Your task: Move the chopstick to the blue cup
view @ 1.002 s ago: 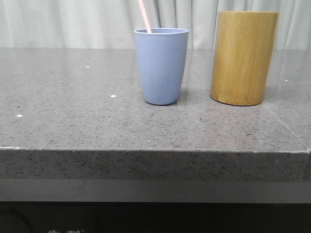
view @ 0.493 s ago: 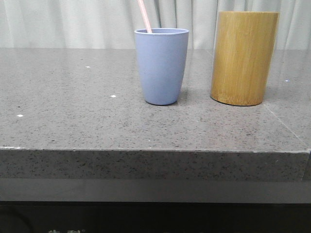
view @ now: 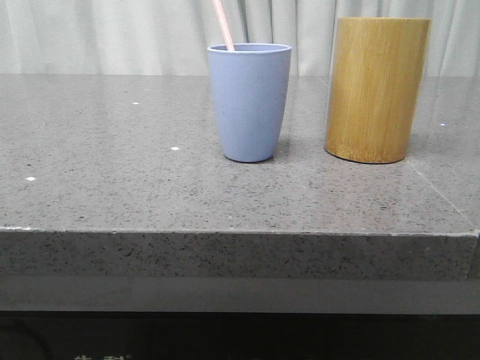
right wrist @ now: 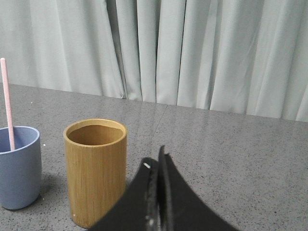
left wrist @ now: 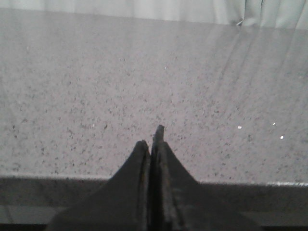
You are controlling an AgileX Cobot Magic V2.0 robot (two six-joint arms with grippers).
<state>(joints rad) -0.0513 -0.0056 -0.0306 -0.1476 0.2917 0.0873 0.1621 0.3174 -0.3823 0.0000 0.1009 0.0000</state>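
Chopstick [view: 223,25] leans on the blue cup [view: 249,101] rim w/ its foot prob. inside, so left gripper [left wrist: 151,144] & right gripper [right wrist: 156,166] sit pinched together, empty.

Grey speckled stone table [view: 112,187] (a seam runs near its right edge) carries the blue cup [view: 249,105] and, just beside it, a bamboo cylinder [view: 376,90], both upright.
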